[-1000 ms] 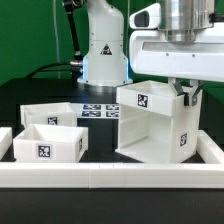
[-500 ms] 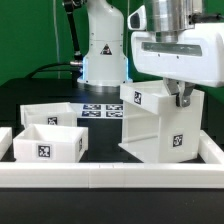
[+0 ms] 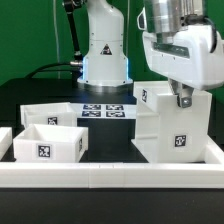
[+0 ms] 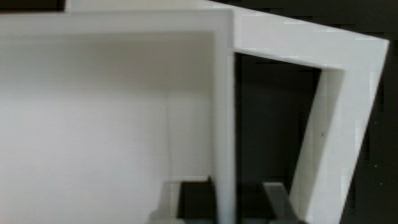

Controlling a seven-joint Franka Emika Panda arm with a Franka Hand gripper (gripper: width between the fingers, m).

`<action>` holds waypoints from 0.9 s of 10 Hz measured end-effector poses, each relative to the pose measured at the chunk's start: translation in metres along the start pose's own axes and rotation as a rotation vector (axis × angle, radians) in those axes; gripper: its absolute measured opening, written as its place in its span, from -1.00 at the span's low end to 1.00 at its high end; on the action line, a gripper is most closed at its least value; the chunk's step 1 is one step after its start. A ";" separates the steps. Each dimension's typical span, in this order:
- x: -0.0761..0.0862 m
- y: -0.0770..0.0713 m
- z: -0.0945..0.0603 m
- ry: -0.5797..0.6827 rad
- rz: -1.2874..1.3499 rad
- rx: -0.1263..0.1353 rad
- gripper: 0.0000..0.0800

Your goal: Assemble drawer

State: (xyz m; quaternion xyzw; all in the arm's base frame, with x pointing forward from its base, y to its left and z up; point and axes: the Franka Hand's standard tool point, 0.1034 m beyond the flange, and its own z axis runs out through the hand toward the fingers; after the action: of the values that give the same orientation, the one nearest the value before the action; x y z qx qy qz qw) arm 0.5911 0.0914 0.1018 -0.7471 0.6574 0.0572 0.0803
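- Front tray [image 3: 60,148] and rear tray [image 3: 40,113]: well apart from the gripper [image 3: 181,98], toward the exterior view's left, neither held.
- Marker board [image 3: 103,110]: between trays and gripper, farther back.
- Case [image 3: 165,125]: directly below the gripper, upright. Fingers [image 4: 279,205] pinch its top wall, one on each side.
- My read: trays go in from that left side once the case is in place.
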 end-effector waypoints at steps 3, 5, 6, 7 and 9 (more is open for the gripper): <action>0.003 -0.014 -0.001 -0.015 0.094 0.019 -0.90; 0.003 -0.034 -0.003 -0.017 0.090 0.044 -0.90; 0.004 -0.041 -0.002 -0.018 0.089 0.051 -0.90; 0.005 -0.047 -0.001 -0.019 0.089 0.057 -0.90; 0.006 -0.056 0.000 -0.019 0.089 0.066 -0.90</action>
State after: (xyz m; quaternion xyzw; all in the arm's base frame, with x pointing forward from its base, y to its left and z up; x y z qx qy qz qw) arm 0.6475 0.0926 0.1035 -0.7135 0.6907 0.0462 0.1085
